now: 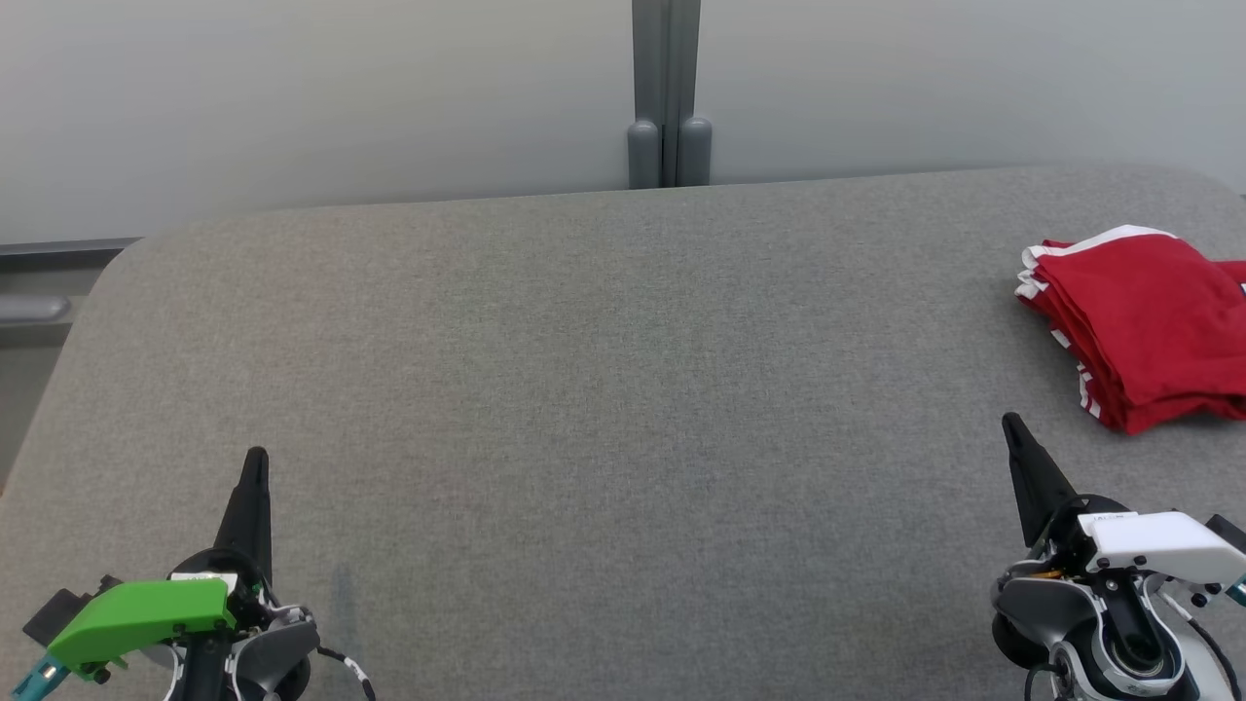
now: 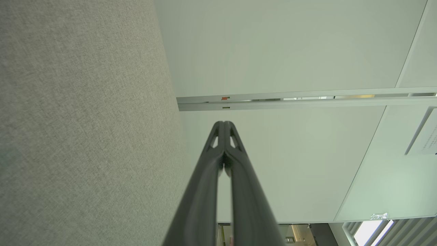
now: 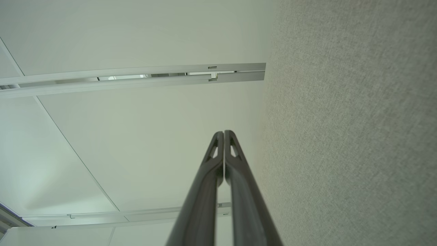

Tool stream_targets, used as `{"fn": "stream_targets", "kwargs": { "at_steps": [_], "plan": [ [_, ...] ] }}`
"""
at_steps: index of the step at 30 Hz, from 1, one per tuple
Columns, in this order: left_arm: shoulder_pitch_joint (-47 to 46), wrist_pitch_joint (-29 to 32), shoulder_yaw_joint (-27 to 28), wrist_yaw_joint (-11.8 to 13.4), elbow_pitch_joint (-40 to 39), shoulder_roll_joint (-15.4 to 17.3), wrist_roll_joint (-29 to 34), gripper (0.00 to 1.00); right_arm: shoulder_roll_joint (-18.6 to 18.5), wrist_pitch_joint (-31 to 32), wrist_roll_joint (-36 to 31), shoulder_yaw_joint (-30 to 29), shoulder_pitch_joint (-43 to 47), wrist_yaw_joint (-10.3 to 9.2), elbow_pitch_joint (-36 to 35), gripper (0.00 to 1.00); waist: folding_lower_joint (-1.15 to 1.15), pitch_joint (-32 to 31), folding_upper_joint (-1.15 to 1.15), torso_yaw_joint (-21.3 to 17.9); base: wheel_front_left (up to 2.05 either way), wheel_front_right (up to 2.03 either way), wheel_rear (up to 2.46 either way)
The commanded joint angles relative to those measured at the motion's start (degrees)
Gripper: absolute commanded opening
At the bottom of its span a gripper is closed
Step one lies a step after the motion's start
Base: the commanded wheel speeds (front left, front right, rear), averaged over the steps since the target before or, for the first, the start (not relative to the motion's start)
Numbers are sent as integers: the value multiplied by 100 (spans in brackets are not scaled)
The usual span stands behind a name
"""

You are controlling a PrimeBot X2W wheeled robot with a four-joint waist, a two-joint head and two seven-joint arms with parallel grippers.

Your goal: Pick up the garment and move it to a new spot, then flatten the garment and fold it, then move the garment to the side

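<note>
grey woven fabric covers the desk (image 1: 604, 389), a broad surface with rounded far corners. a red garment (image 1: 1144, 321) with white trim along its edges lies folded into a compact, layered stack near the desk's far right side, its right part cut off by the edge of the head view. the left gripper (image 1: 255, 458) sits low at the near left of the desk, rising from a wrist with a green cover (image 1: 146, 608), its two dark fingers pressed together into a single point that aims toward the far edge; it is clenched on nothing. the right gripper (image 1: 1012, 423) sits at the near right, above a white cover (image 1: 1158, 545) on its wrist, its tip leaning slightly left and lying near the garment's closest corner but apart from it; it too is clenched with nothing between its fingers. in the left wrist view the fingers (image 2: 205, 191) meet at their tips, with the desk's grey cloth on the left side and a pale wall (image 2: 273, 51) behind. in the right wrist view the fingers (image 3: 245, 191) likewise touch at the tips, the cloth on the right side and the wall with a light rail (image 3: 136, 77) on the left. in the head view the wall is split by a darker grey post (image 1: 667, 88) near the middle of the far edge. the two grippers are well apart from each other.
</note>
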Motion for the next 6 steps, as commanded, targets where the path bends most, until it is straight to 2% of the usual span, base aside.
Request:
{"fn": "stream_targets", "kwargs": {
  "at_steps": [1,6],
  "plan": [
    [-63,23,12,-37,-14,3,-11,0,-3,23,-32,-10,-36,1,10,0,0,0,0,0,0,0,0],
    [-63,23,13,-37,-13,3,-11,0,1,28,-37,-13,-37,1,11,0,0,0,0,0,0,0,0]
  ]
}}
